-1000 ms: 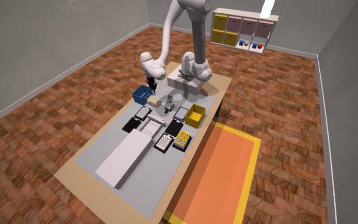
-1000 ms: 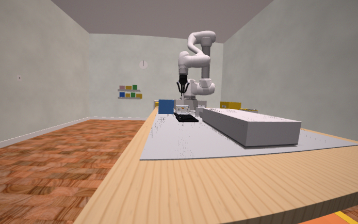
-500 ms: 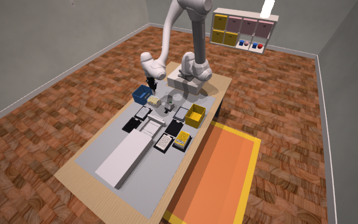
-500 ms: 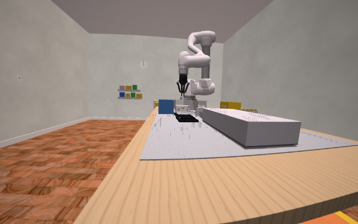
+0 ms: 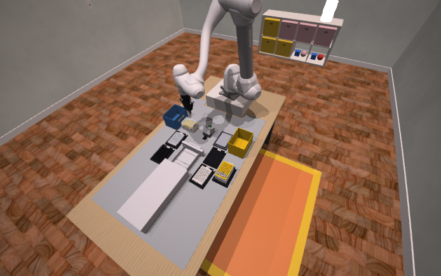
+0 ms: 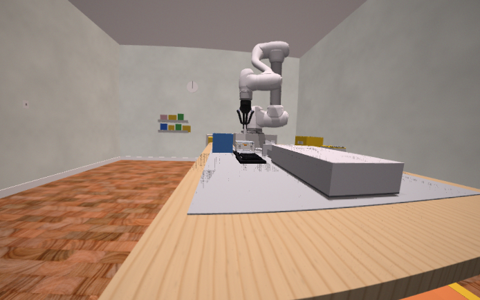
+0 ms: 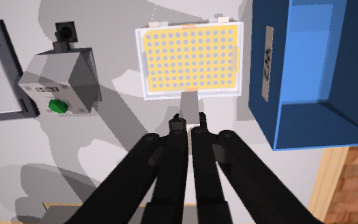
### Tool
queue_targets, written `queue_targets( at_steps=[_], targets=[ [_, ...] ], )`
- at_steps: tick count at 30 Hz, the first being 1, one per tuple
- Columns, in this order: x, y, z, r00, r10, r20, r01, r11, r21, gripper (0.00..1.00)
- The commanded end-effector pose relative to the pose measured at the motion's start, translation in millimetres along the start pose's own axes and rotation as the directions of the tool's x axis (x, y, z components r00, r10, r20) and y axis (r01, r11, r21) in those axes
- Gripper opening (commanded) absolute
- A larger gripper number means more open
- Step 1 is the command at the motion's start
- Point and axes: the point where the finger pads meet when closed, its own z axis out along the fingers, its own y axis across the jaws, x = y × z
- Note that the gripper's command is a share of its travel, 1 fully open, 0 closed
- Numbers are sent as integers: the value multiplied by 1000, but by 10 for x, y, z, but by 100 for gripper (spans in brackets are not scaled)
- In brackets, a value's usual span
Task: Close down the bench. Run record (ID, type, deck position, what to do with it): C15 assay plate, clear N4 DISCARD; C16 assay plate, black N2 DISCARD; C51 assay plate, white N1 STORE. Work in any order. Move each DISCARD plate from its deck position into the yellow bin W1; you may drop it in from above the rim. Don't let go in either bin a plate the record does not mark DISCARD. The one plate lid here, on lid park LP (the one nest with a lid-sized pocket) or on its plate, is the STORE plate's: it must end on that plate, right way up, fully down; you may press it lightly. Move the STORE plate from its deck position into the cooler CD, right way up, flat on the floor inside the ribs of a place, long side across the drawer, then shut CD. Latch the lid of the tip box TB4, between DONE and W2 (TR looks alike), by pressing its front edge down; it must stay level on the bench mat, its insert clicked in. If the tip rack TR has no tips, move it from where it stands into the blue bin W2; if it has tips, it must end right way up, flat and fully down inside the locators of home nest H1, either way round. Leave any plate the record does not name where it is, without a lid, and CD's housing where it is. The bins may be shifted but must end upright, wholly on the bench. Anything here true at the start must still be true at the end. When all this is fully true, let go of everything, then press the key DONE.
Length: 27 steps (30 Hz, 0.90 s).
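Right by the blue bin, the gripper hangs over the tip box, fingers pinched on a thin grey strip. Pushing off its front edge could tilt it, I reckon.

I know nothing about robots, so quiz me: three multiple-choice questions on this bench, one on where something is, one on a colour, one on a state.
1. In the wrist view, the tip box lies between the blue bin and:
A. the yellow bin
B. the grey box with the green key
C. the cooler

2. The bin nearest the gripper is:
A. blue
B. red
C. green

3. The gripper's fingers are:
A. wide open
B. shut on a plate
C. shut, holding a thin grey strip

Answers: 1 B, the key box sits on the tip box's other side. 2 A, the blue bin is right beside it. 3 C, the fingertips hold a thin grey strip between them.
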Motion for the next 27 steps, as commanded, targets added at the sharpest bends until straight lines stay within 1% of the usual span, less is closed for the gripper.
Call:
queue_targets(
  at_steps=[1,18,27],
  targets=[
    [-22,17,23,1000,0,2,0,1000,0,0],
    [-22,17,23,1000,0,2,0,1000,0,0],
    [-22,17,117,1000,0,2,0,1000,0,0]
  ],
)
